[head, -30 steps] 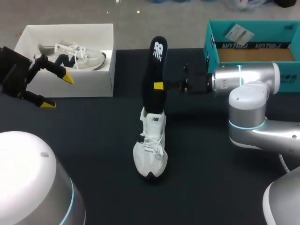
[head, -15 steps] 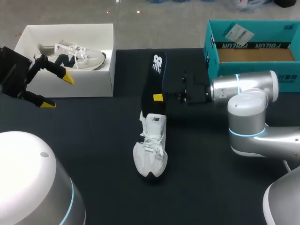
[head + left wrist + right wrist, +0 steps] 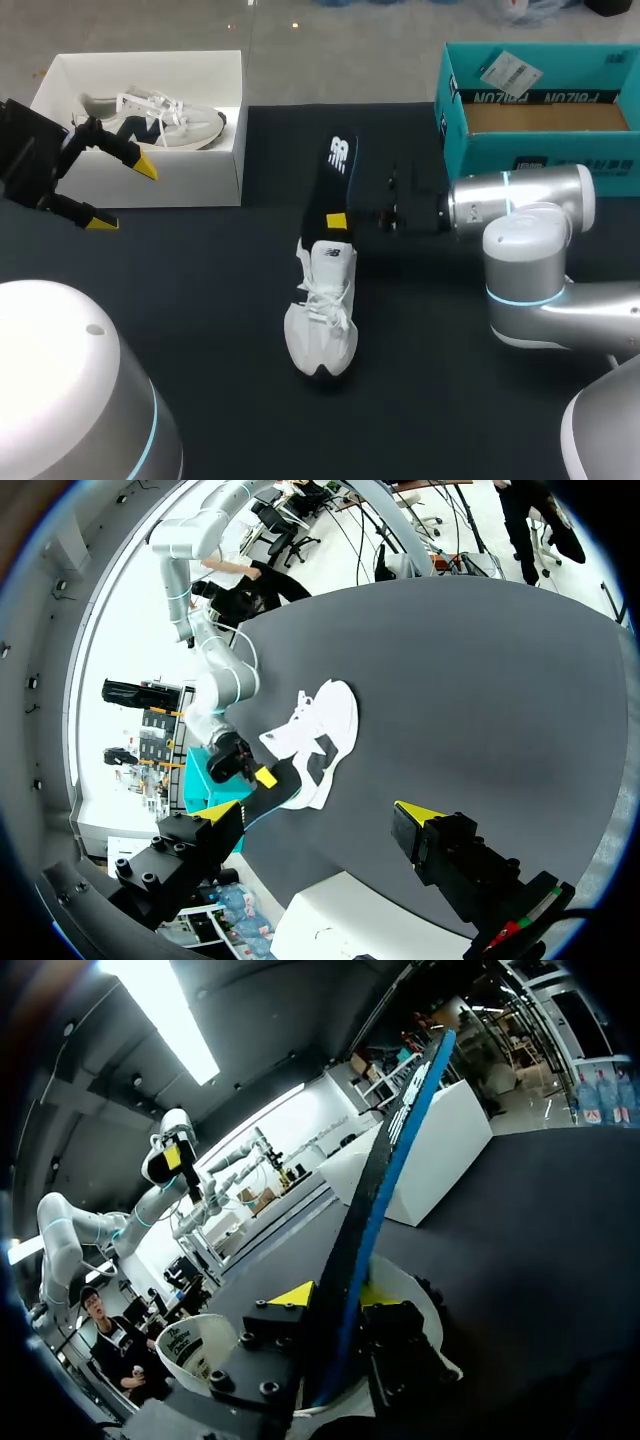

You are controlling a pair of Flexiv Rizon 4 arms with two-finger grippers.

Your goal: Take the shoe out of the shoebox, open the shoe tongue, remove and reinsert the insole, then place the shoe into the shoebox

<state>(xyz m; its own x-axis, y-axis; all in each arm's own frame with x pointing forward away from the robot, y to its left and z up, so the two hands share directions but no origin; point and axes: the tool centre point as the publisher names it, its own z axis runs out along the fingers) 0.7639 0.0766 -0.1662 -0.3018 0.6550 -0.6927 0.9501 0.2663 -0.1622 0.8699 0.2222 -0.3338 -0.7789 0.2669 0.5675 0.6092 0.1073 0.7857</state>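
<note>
the white shoe [image 3: 322, 325] lies mid-table with the black insole [image 3: 335, 175] rising from its heel, between the loosening fingers of the right gripper [image 3: 333, 219]; the left gripper [image 3: 122, 194] hangs wide open, holding nothing, beside the white shoebox [image 3: 190, 178]

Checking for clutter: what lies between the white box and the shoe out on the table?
Nothing. In the head view the stretch between the white box and the shoe is bare black table.

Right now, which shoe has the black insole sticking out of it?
The white shoe out on the dark table; the right pincer is loosening around its insole. The other shoe lies in the white box.
</note>
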